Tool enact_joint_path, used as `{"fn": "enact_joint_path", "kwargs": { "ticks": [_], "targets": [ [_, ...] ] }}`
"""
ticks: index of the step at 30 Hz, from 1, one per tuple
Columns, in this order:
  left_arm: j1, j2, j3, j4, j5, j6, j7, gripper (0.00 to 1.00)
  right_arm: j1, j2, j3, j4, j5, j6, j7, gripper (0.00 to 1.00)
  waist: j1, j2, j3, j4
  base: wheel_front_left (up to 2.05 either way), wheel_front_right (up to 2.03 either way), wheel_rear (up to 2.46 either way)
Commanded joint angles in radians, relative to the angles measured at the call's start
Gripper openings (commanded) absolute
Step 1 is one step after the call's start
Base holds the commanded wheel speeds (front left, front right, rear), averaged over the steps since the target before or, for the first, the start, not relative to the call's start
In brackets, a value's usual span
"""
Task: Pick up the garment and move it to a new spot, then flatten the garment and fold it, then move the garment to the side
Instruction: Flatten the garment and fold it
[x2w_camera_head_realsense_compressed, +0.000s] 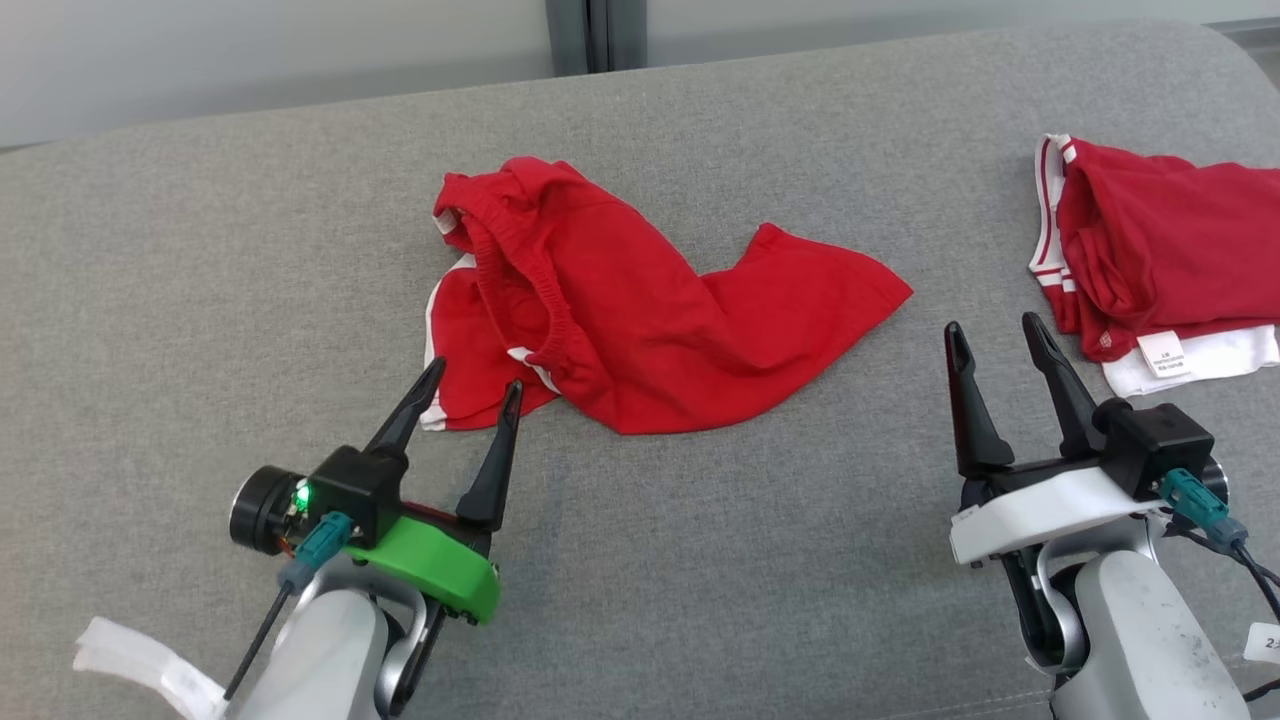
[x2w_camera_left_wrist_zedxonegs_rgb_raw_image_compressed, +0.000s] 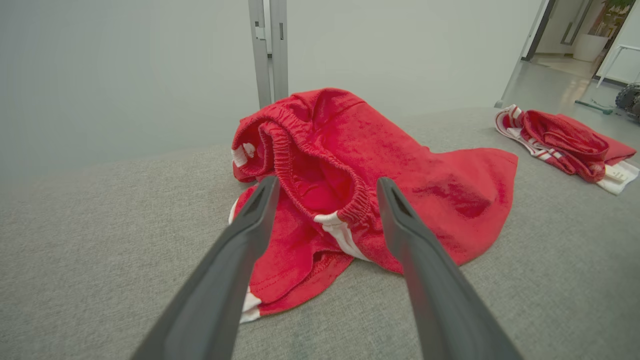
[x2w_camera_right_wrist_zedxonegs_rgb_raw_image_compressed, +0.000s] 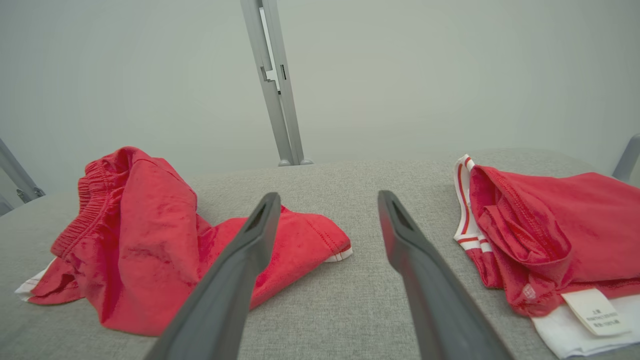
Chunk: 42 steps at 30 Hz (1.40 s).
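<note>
On the couch (x2w_camera_head_realsense_compressed: 200, 300), centre, lay the crumpled shorts (x2w_camera_head_realsense_compressed: 650, 320), just beyond our left gripper (x2w_camera_head_realsense_compressed: 475, 375); it and the right gripper (x2w_camera_head_realsense_compressed: 992, 326) stood wide apart, empty. We judged pinching the waistband (x2w_camera_head_realsense_compressed: 520, 290) best.

Left pincer (x2w_camera_head_realsense_compressed: 476, 374) and right pincer (x2w_camera_head_realsense_compressed: 992, 323) are both hovering low, jaws standing wide apart, pointing forward, holding nothing.
</note>
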<state>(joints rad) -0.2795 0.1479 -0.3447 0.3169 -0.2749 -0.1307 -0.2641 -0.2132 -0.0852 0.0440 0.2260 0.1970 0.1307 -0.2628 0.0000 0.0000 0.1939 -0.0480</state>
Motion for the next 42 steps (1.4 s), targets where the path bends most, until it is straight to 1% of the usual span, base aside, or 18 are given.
{"fn": "enact_joint_path", "kwargs": {
  "ticks": [1, 5, 8, 13, 16, 20, 28, 33, 39, 42],
  "targets": [
    [-0.032, 0.031, -0.032, 0.034, 0.024, 0.0, 0.0, 1.0, -0.013, 0.001, -0.003, -0.004, -0.007, 0.0, -0.003, 1.0, 0.0, 0.0, 0.021, -0.01, 0.0, 0.0, 0.0],
    [-0.117, 0.071, -0.096, 0.133, 0.042, 0.0, 0.0, 1.0, -0.023, 0.006, 0.001, -0.006, -0.006, 0.0, -0.003, 1.0, 0.0, 0.0, 0.044, -0.019, 0.0, 0.0, 0.0],
    [-0.173, 0.088, -0.134, 0.199, 0.054, 0.0, 0.0, 1.0, -0.03, 0.01, 0.006, -0.004, -0.003, 0.0, -0.003, 1.0, 0.0, 0.0, 0.058, -0.03, 0.0, 0.0, 0.0],
    [-0.248, 0.096, -0.177, 0.286, 0.068, 0.0, 0.0, 1.0, -0.042, 0.016, 0.007, -0.005, 0.001, 0.0, -0.003, 1.0, 0.0, 0.0, 0.078, -0.045, 0.0, 0.0, 0.0],
    [-0.285, 0.082, -0.188, 0.322, 0.048, 0.0, 0.0, 1.0, -0.045, 0.021, 0.007, 0.005, 0.022, 0.0, -0.003, 1.0, 0.0, 0.0, 0.086, -0.054, 0.0, 0.0, 0.0],
    [-0.31, 0.08, -0.2, 0.343, 0.044, 0.0, 0.0, 1.0, -0.055, 0.024, 0.008, 0.006, 0.03, 0.0, -0.003, 1.0, 0.0, 0.0, 0.09, -0.062, 0.0, 0.0, 0.0],
    [-0.332, 0.103, -0.257, 0.326, 0.083, 0.0, 0.0, 1.0, -0.053, 0.026, 0.004, 0.015, 0.031, 0.0, -0.003, 1.0, 0.0, 0.0, 0.086, -0.068, 0.0, 0.0, 0.0],
    [-0.338, 0.107, -0.26, 0.313, 0.102, 0.005, 0.0, 1.0, -0.055, 0.028, 0.006, 0.022, 0.032, 0.0, -0.003, 1.0, 0.0, 0.0, 0.087, -0.068, 0.0, 0.0, 0.0],
    [-0.354, 0.105, -0.27, 0.349, 0.113, 0.005, 0.0, 1.0, -0.06, 0.029, 0.011, 0.027, 0.033, 0.0, -0.003, 1.0, 0.0, 0.0, 0.092, -0.069, 0.0, 0.0, 0.0],
    [-0.363, 0.101, -0.29, 0.375, 0.117, 0.003, 0.0, 1.0, -0.062, 0.03, 0.014, 0.03, 0.033, 0.0, -0.003, 1.0, 0.0, 0.0, 0.095, -0.068, 0.0, 0.0, 0.0]
  ]
}}
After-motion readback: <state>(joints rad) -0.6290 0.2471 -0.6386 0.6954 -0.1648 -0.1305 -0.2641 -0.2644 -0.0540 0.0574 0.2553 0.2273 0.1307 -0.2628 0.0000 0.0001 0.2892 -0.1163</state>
